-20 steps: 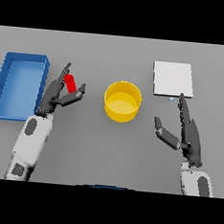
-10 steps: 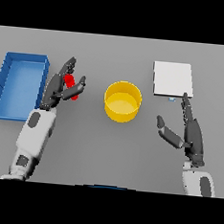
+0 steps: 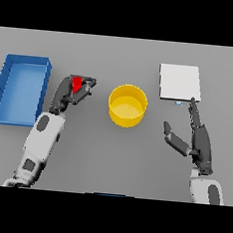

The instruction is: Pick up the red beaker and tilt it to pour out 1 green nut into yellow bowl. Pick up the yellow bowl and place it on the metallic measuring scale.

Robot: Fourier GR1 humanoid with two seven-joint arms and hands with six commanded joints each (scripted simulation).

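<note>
The left hand [image 3: 70, 92] has its fingers and thumb curled round the beaker [image 3: 77, 83], gripping it between the tray and the bowl. Only a small red patch of the beaker shows among the dark fingers (most of it is covered), so neither its long axis nor the way its mouth faces can be told from the head view. Whether it touches the surface [image 3: 110, 158] or hangs above it cannot be told either. What it holds is hidden.

The bowl [image 3: 127, 105] stands upright near the middle of the surface, right of the left hand and apart from it. Its mouth faces up, and the inside shows only yellow wall and floor.

The tray [image 3: 21, 89], a blue box with raised walls, lies at the far left with its long side running away from the robot. Its floor shows plain blue.

The scale [image 3: 179, 82] is a flat pale square at the far right, well apart from the bowl, with a small light tab at its near edge.

The right hand [image 3: 196, 140] is just near of the scale, fingers straight and pointing toward it, thumb spread out to the left. It holds nothing.
</note>
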